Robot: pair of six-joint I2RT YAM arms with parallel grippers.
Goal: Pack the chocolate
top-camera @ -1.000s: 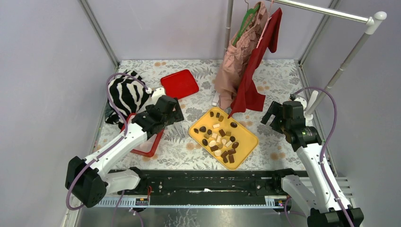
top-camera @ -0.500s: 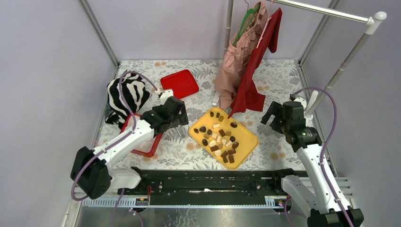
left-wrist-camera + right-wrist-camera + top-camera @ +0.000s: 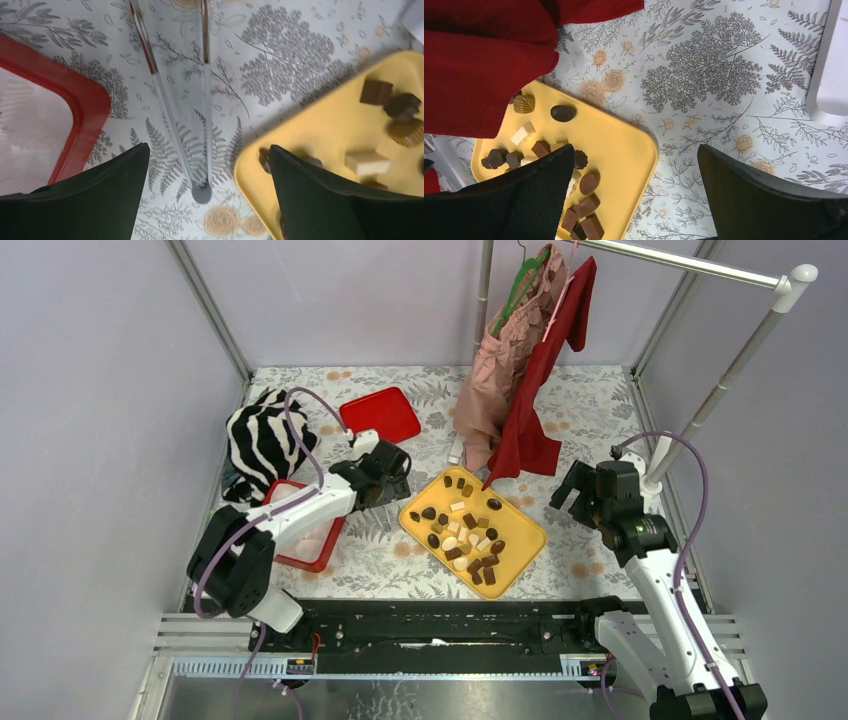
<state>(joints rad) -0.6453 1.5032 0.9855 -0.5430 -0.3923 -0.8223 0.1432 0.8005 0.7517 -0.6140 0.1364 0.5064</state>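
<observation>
The chocolate [image 3: 465,535], several small dark, tan and cream pieces, lies on a yellow tray [image 3: 520,530] at the table's middle. My left gripper [image 3: 393,492] is open and empty, hovering at the tray's left edge above a pair of clear tongs [image 3: 202,187] lying on the tablecloth. In the left wrist view the gripper [image 3: 207,148] straddles the tongs, with the tray [image 3: 325,130] and some chocolate [image 3: 367,162] at the right. My right gripper [image 3: 570,490] is open and empty, right of the tray. In the right wrist view the gripper [image 3: 635,147] spans the tray's corner [image 3: 619,145] and chocolate [image 3: 589,182].
A red box [image 3: 312,562] with a white paper liner lies left of the tray; its rim shows in the left wrist view [image 3: 90,95]. A red lid [image 3: 380,415] and zebra cloth [image 3: 262,440] lie at back left. Pink and red clothes [image 3: 520,370] hang from a rack over the tray's far side.
My left arm has come down and moved slightly right, toward the tray's left edge, above the tongs. My right arm has shifted slightly nearer.
</observation>
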